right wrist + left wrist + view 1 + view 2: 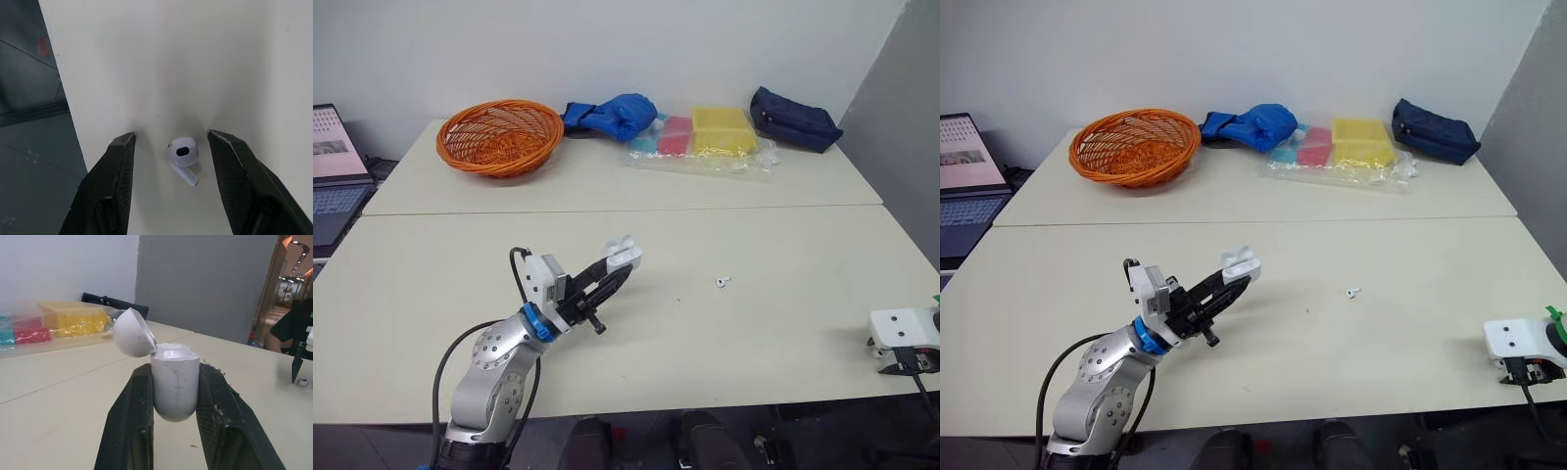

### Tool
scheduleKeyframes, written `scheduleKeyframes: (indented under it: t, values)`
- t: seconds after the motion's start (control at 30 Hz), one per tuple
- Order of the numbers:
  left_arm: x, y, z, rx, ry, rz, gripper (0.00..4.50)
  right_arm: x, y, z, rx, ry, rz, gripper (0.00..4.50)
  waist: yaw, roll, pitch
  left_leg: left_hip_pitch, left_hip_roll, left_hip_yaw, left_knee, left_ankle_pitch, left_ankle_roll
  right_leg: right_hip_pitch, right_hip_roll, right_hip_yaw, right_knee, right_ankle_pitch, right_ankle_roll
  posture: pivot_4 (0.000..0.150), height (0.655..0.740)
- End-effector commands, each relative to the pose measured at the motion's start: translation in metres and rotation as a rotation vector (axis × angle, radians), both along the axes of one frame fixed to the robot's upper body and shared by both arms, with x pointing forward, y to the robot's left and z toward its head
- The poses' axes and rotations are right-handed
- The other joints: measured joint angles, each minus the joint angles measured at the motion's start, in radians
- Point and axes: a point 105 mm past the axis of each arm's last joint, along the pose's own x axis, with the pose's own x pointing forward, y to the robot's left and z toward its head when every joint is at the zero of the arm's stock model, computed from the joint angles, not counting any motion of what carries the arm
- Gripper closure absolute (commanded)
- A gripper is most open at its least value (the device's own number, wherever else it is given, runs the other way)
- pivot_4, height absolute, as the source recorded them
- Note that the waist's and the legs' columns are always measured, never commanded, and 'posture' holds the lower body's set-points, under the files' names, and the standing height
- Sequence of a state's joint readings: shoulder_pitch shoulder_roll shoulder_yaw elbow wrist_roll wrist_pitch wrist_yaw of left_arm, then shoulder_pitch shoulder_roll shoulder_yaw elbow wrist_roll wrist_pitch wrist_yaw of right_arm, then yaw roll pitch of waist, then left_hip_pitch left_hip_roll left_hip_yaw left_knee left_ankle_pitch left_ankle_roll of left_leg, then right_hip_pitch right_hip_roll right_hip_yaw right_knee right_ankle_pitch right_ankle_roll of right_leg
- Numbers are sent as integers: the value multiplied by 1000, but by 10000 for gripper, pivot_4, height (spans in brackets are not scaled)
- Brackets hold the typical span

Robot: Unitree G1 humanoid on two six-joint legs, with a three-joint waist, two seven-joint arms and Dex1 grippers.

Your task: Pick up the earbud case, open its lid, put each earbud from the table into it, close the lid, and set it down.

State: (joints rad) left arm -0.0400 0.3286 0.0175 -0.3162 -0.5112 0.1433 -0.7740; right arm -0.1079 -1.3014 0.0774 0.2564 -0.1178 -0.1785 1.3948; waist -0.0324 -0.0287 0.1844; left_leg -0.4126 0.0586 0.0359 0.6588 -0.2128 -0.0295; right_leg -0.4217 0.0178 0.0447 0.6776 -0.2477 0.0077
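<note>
Overhead, the right gripper (171, 133) was cut off at the table's (754, 333) near right edge; its wrist view showed the fingers apart, straddling an earbud (183, 152). The left gripper (619, 266) clamped the earbud case (174, 382), lid (133, 333) open, above mid-table, left of a second earbud (722, 282)

Orange basket (499, 137); blue boxing glove; navy pouch (795, 119); laptop (335, 171)
</note>
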Motion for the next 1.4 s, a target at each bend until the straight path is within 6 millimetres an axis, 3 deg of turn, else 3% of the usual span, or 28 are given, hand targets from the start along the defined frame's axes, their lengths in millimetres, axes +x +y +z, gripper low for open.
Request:
scheduleKeyframes:
  t: [0.03, 0.5, 0.7, 1.0, 1.17, 1.23, 1.27, 1.37, 1.4]
  values:
    - [-4, 1, 14, -9, -58, 0, 37293, 3, -4, 2, -34, -11, -8, 21029, 0, 0, 0, 0, 0, 0, 0, 0, 0, 0, 0, 0, 0, 0, 0, 1500, 7400]
    - [-5, -1, 16, -9, -60, -4, 37293, 5, -4, 1, -45, -19, -19, 21029, 0, 0, 0, 0, 0, 0, 1, 0, 0, 1, -1, 0, 0, 0, 0, 1500, 7400]
    - [-5, -1, 16, -9, -60, -8, 37293, 4, -9, 0, -74, -18, -11, 40584, 0, 0, 0, 0, 0, 0, 2, 0, 0, 1, -1, 0, 0, 0, 0, 1500, 7400]
    - [-4, -2, 17, -6, -62, -16, 37293, 8, 0, 4, -44, -35, 0, 40841, 0, 0, 0, 0, 0, 0, 2, 0, 0, 1, -1, 0, 0, 0, 0, 1500, 7400]
    - [-3, 0, 16, -3, -65, -14, 37293, 23, 48, 35, 130, -101, 0, 40841, -3, 0, 0, 1, 0, 0, 1, 0, 0, 0, -1, 0, 1, 0, 0, 1500, 7400]
    - [1, -1, 16, -5, -68, -6, 37293, 40, 102, 69, 459, -148, -148, 40841, -6, 0, 0, 2, 1, 0, 0, 0, 0, 0, 0, 0, 2, 0, 0, 1500, 7400]
    - [3, -4, 18, -7, -78, -7, 37293, 51, 134, 98, 714, -167, -243, 40841, -7, 0, 0, 2, 2, -1, 0, 0, 0, 0, 1, 0, 2, 0, 0, 1500, 7400]
    - [12, -11, 24, -41, -96, -3, 37293, 73, 193, 167, 1270, -135, -427, 40841, -20, -1, 2, 3, 3, -4, 0, 0, -1, 0, 1, 1, 4, 2, 0, 1500, 7400]
    - [15, -12, 25, -52, -100, -3, 37293, 76, 205, 182, 1401, -100, -464, 40841, -19, 0, 1, 5, 2, -3, -2, 0, -1, 2, 3, 0, 4, 2, 0, 1500, 7400]
